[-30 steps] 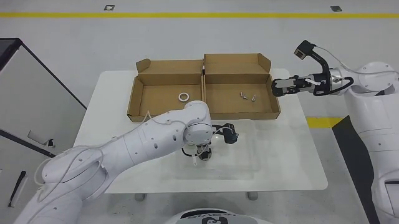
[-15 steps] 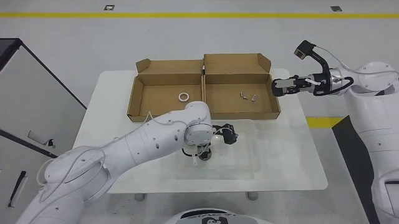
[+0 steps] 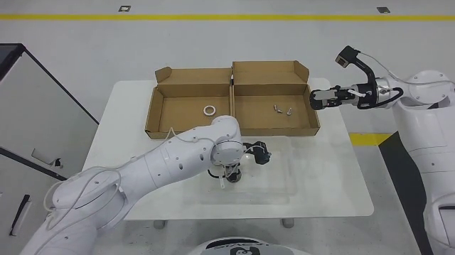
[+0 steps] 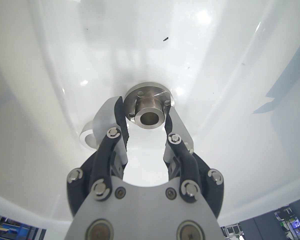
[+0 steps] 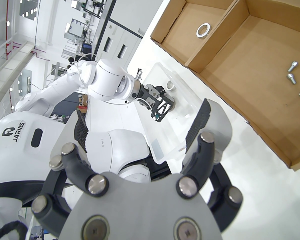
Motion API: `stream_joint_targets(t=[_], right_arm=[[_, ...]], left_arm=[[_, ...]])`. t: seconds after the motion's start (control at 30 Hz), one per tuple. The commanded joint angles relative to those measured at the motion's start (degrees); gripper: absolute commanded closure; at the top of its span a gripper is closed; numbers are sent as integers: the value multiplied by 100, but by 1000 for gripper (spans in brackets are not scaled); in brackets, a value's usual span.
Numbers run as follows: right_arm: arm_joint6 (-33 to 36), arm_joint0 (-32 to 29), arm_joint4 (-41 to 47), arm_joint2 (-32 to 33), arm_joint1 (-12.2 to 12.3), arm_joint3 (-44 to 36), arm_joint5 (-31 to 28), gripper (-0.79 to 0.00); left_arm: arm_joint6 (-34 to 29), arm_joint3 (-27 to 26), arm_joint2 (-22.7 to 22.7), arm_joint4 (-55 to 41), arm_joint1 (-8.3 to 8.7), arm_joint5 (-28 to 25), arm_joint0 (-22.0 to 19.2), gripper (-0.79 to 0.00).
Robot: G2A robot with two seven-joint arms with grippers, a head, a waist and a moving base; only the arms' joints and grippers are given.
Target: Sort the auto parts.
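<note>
Little has shifted since the earlier frames: the left jaws have closed a little, while the right arm and the parts in the boxes sit where they were. The left gripper [image 4: 144, 107] reaches down into a clear tray [image 3: 284, 187] on the near middle of the worktop [image 3: 334, 177], its jaws closed on the flange of a metal hub [image 4: 149, 116] that sits on the tray floor. A loose ring [image 4: 87, 137] lies in the tray just beside one finger. The right gripper [image 5: 140, 128] hangs at the right edge of the right box [image 3: 245, 123], its jaws spread wide and empty. That box holds three bolts [image 5: 291, 78]. The left box [image 3: 178, 116], touching it at the far side, holds a white ring [image 3: 209, 111].
</note>
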Motion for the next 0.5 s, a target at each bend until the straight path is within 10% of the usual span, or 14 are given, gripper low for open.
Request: stream_joint_targets(t=[0.0,0.27,0.37,0.4,0.47], right_arm=[[0,0,0,0,0,0,0,-785],[0,0,0,0,0,0,0,-785],[0,0,0,0,0,0,0,-785],[0,0,0,0,0,0,0,-785],[0,0,0,0,0,0,0,-785]], left_arm=[[-19,-15,0,12,-5,19,-10,-345],[2,29,23,18,-17,-2,8,-305],[27,77,42,13,-35,-27,19,-160],[27,98,51,18,-43,-26,18,0],[20,121,56,36,-59,-16,11,0]])
